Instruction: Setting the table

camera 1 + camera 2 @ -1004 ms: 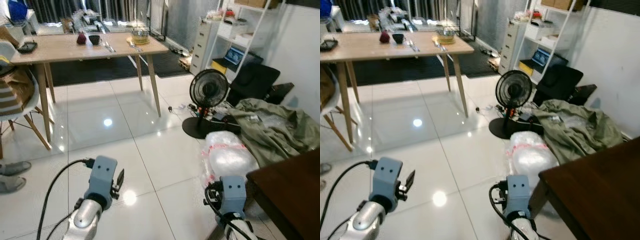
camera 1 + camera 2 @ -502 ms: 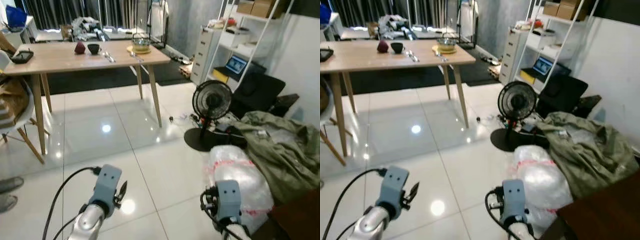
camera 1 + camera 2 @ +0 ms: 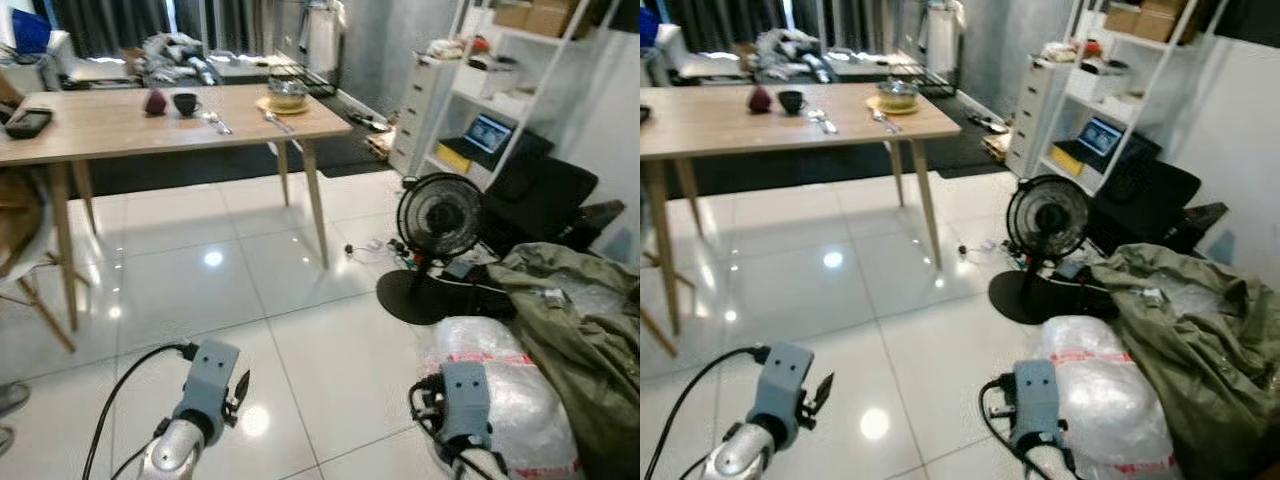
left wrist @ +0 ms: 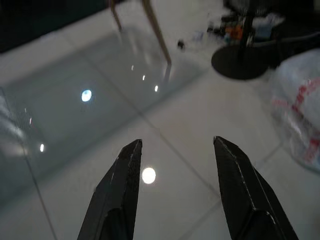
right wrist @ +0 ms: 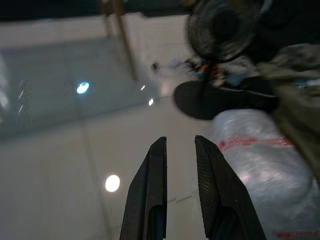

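Across the glossy white tiled floor, the wooden table carries a cup, cutlery and bowl. Left gripper jaws spread wide, empty; right gripper jaws slightly parted, empty. Black fan stands right.

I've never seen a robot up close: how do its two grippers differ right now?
The left gripper has its fingers spread wide apart; the right gripper has them nearly together, with a narrow gap. The left hangs over bare floor tile, the right near a plastic-wrapped bundle. Both are black, two-fingered and hold nothing.
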